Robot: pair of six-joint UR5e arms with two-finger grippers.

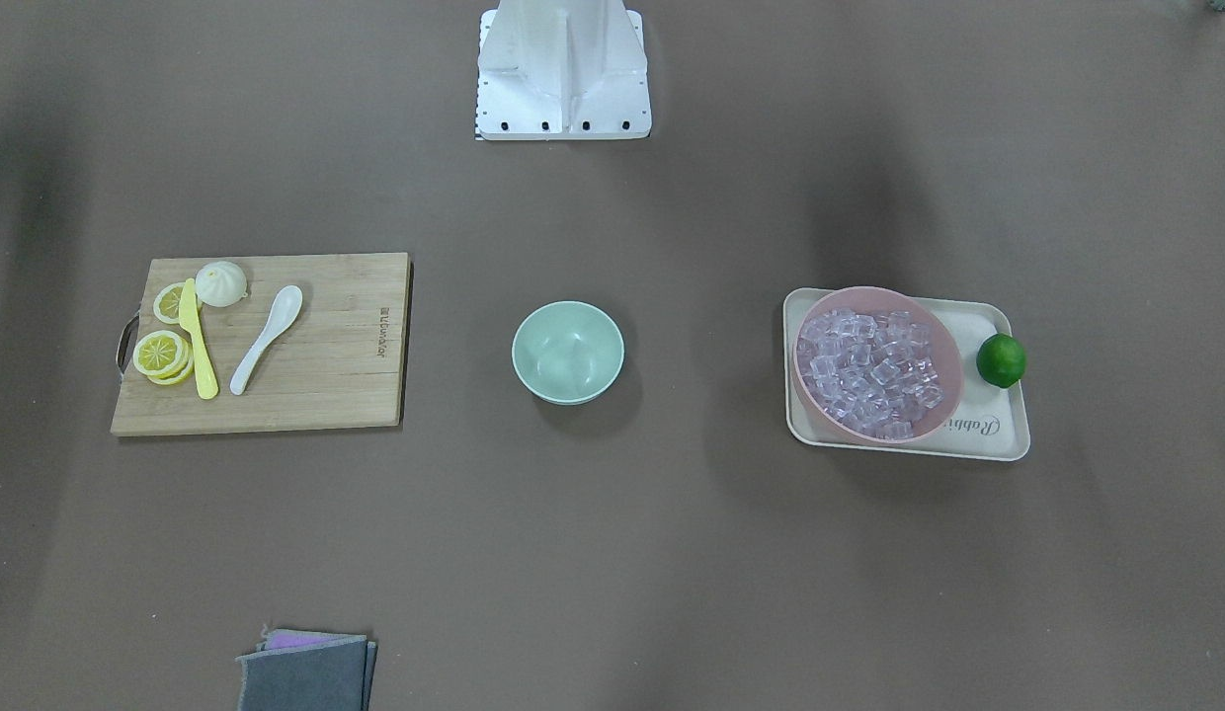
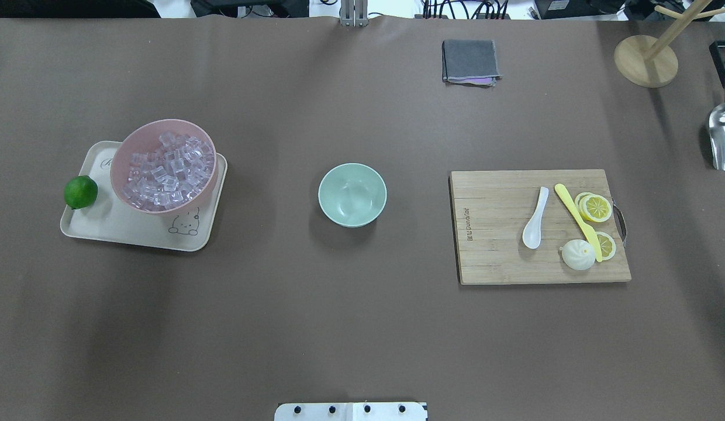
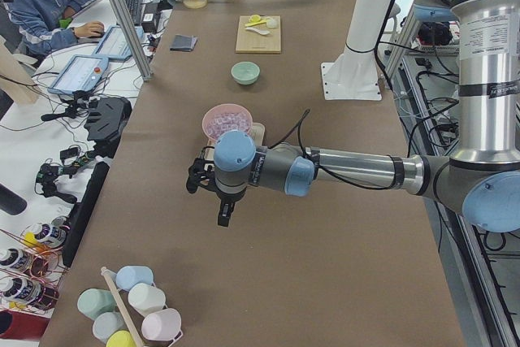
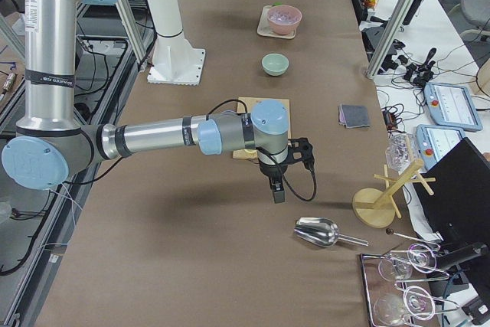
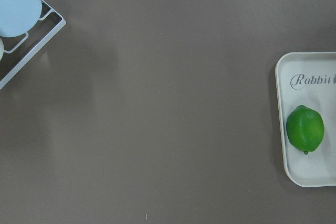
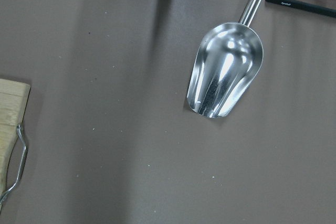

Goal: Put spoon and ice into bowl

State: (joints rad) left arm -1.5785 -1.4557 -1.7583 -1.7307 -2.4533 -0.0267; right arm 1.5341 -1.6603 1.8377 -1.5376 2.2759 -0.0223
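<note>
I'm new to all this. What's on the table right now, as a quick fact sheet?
bowl: mint green, empty, mid-table
spoon: white, on the cutting board beside the yellow knife
ice: clear cubes heaped in the pink bowl on the tray
lime: on the tray, beside the pink bowl
progress: nothing in the bowl yet

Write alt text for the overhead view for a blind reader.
An empty mint-green bowl sits mid-table. Left of it, a pink bowl of ice and a lime share a cream tray; right of it, a white spoon, yellow knife and lemon slices lie on a wooden board.
</note>
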